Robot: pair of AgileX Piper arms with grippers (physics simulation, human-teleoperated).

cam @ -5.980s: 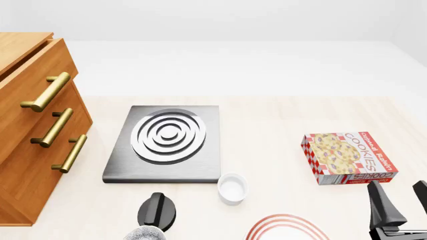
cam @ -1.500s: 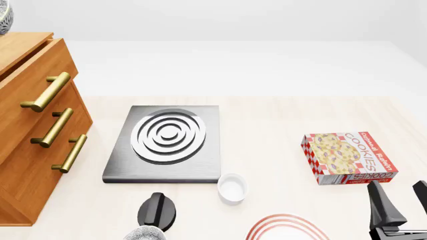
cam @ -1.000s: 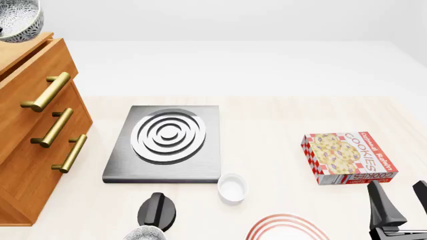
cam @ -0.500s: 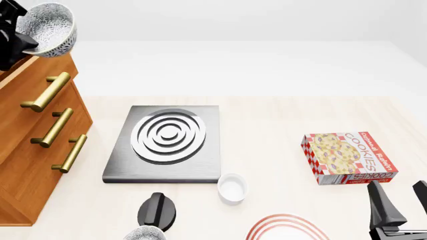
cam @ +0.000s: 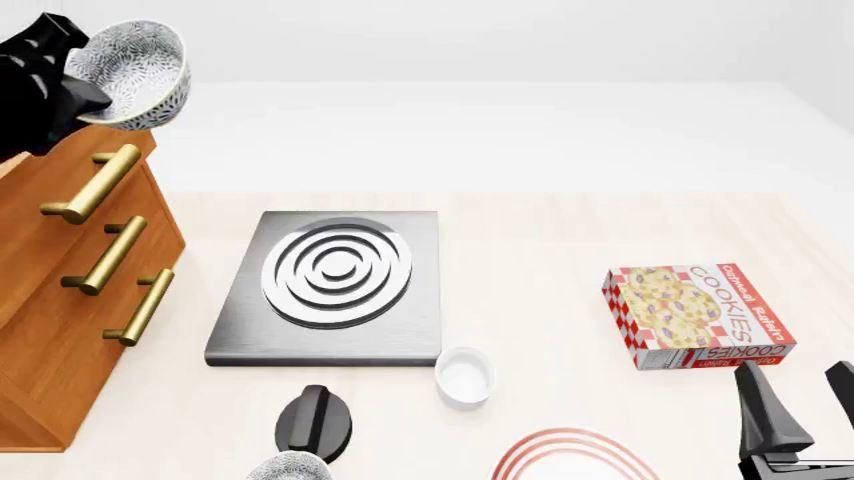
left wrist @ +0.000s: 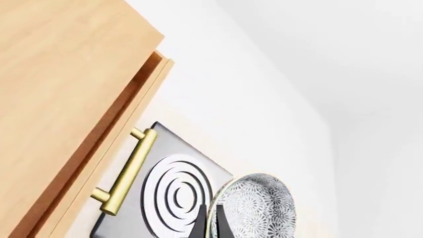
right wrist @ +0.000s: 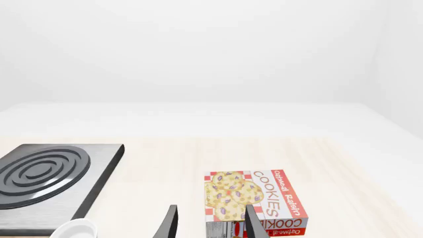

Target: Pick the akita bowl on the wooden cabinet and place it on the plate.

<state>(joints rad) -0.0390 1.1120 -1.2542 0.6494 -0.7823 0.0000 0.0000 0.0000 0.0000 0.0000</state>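
At the far left, above the cabinet: the left hand (cam: 60, 72) is clamped on the rim of the akita bowl (cam: 131, 72), holding it tilted in the air, clear of the wood so it can travel.
Wooden cabinet (cam: 67, 290): at the left, its top now bare of the bowl, which hangs just off its upper right corner.
Stove slab (cam: 334, 285): middle of the table, under the likely carry path.
White ramekin (cam: 465, 376): just near of the slab, close to the plate.
Plate (cam: 571, 458): near edge, only its ringed rim showing, nothing on it yet.
Cookie box (cam: 697, 315): right, well apart.
Right hand (right wrist: 210, 223): near right, fingers apart, gripping nothing.
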